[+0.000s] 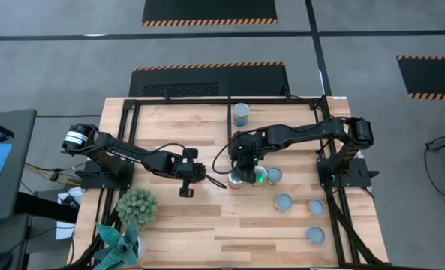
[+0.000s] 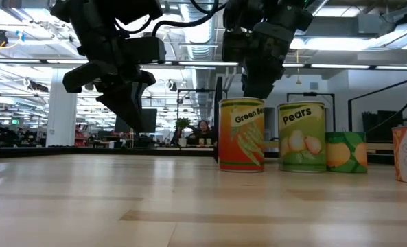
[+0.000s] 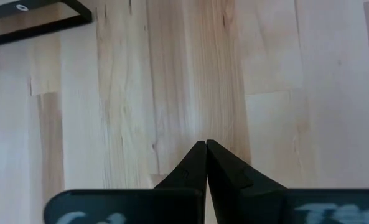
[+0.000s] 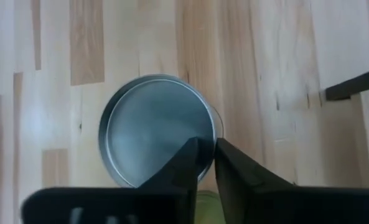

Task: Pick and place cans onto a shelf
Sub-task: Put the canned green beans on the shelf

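While the right gripper (image 4: pixel 207 149) narrows its jaws over the rim of the green beans can (image 2: pixel 241 134), mid-surface beside the pears can (image 2: pixel 302 136), it should seat squarely before lifting; left gripper (image 3: pixel 206 149) hovers, jaws closed.

The table (image 1: pixel 207 225) is pale wood, smooth with a soft sheen. The cans (image 2: pixel 241 135) wear glossy paper labels (tops of brushed metal).

Labelled cans (image 2: pixel 301 136) on the wooden table (image 2: pixel 155 206)
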Available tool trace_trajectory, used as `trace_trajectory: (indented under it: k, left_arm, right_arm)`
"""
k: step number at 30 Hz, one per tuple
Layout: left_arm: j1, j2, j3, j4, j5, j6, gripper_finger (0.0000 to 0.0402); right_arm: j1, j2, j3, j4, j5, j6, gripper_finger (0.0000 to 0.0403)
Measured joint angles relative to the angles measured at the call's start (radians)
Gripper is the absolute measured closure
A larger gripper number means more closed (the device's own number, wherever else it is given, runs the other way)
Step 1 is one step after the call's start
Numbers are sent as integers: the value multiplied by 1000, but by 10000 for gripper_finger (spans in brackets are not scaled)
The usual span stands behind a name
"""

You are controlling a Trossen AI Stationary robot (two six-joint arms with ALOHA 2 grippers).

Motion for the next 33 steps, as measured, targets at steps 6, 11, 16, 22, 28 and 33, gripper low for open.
trace_trajectory:
  k: [6, 11, 16, 22, 28, 33]
  left_arm:
    - [0, 0, 0, 0, 0, -1, 401]
    - [0, 0, 0, 1, 0, -1, 401]
    - [0, 0, 0, 1, 0, -1, 401]
    - [0, 0, 0, 2, 0, -7, 401]
    - [0, 0, 0, 4, 0, -7, 401]
    - [0, 0, 0, 2, 1, -8, 401]
  right_arm:
    - [-1, 0, 0, 2, 5, 21, 393]
    - [-1, 0, 0, 0, 5, 22, 393]
    - [1, -6, 30, -34, -10, 23, 398]
    - [0, -45, 68, -89, -8, 24, 399]
    - [-2, -83, 101, -116, -8, 22, 399]
    - [-29, -132, 107, -127, 36, -1, 401]
